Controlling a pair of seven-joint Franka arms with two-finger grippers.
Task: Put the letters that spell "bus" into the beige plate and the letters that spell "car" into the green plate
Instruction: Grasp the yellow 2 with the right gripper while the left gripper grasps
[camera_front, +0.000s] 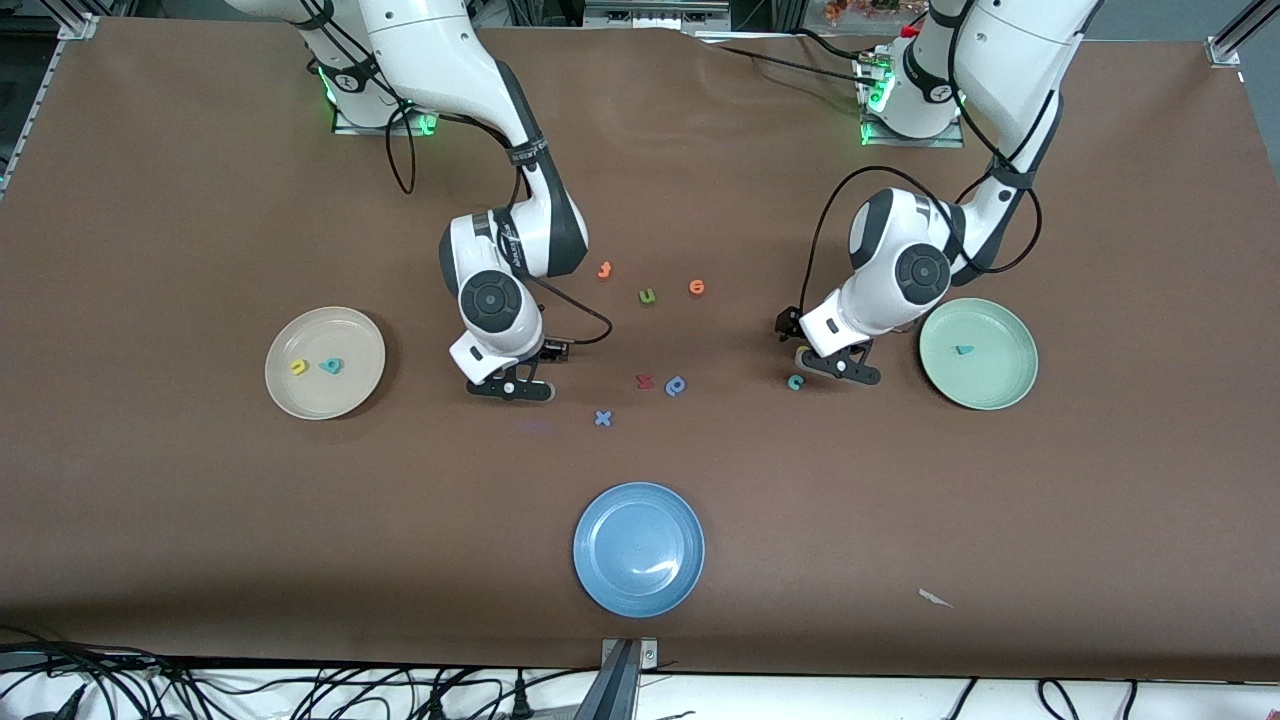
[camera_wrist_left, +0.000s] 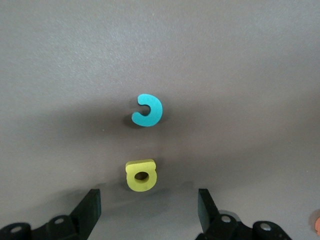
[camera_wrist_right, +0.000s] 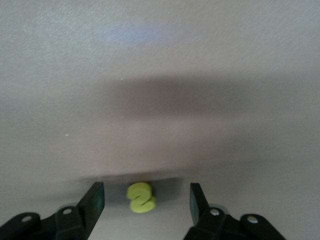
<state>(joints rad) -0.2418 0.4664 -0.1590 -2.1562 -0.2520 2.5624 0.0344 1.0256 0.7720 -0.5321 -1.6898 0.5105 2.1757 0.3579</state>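
Front view shows you half done: beige plate (camera_front: 325, 400) holds two letters, green plate (camera_front: 1000, 385) one; left gripper (camera_wrist_left: 148, 207) open astride yellow "a" (camera_wrist_left: 141, 175), right gripper (camera_wrist_right: 146, 202) open astride yellow "s" (camera_wrist_right: 140, 197).

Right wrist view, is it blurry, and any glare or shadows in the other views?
Right wrist view: soft, smeared; small yellow foam "s" fuzzy. Left wrist view: sharp, with soft shadows beside the teal foam "c". Front view: a glare streak on the round blue plate.
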